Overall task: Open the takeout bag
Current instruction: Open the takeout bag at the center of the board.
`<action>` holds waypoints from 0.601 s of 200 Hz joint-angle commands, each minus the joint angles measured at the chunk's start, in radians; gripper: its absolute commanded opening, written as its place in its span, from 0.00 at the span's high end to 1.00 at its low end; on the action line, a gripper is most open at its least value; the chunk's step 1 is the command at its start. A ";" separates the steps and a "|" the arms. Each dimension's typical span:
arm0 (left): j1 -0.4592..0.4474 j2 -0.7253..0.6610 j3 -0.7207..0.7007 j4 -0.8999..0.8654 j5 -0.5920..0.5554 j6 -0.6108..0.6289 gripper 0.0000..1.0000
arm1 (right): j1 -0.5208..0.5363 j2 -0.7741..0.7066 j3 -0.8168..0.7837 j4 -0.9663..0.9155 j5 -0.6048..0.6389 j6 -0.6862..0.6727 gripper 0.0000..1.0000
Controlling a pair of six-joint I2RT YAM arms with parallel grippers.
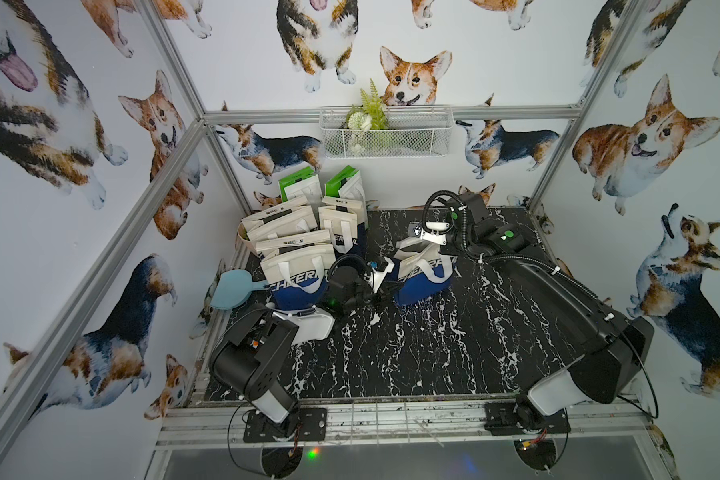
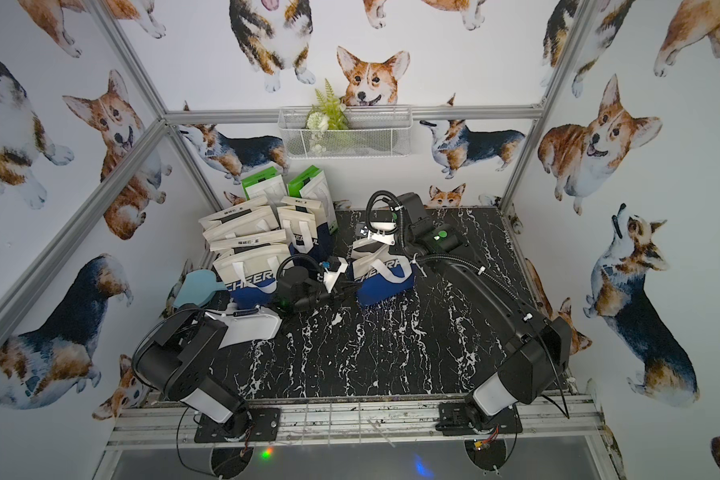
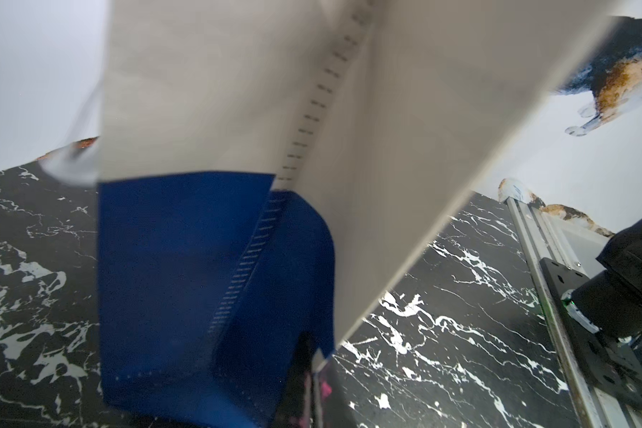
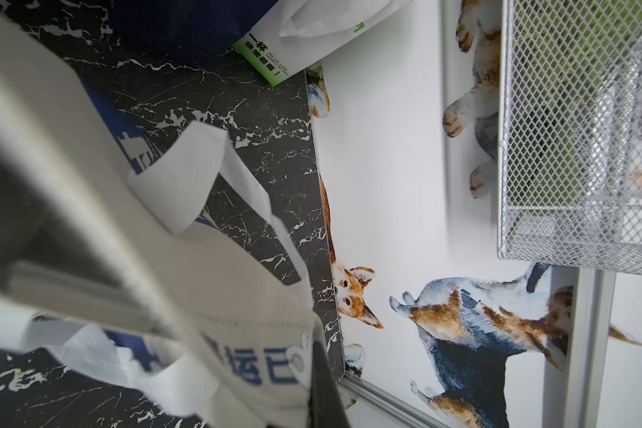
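Both the left gripper (image 2: pixel 350 289) and the right gripper (image 1: pixel 420 248) were clamped on the takeout bag (image 1: pixel 427 278), at its side seam and top rim respectively, as it stood upright mid-bench (image 1: pixel 433 353), beside a cluster of similar bags (image 1: pixel 292 232).

A: Left wrist view, anything sharp?
B: Hardly. The takeout bag (image 3: pixel 219 111) fills it, smeared, its top cut off by the frame; only a dark sliver of the left gripper (image 3: pixel 312 367) shows.
A: Right wrist?
B: Same bag, blurred up close (its print (image 4: pixel 260 363) only half legible); right gripper (image 4: pixel 321 378) mostly cut off by the frame.
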 commanded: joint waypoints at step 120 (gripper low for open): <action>-0.002 0.007 0.001 -0.044 -0.007 -0.018 1.00 | -0.042 -0.057 -0.053 0.161 -0.071 0.394 0.43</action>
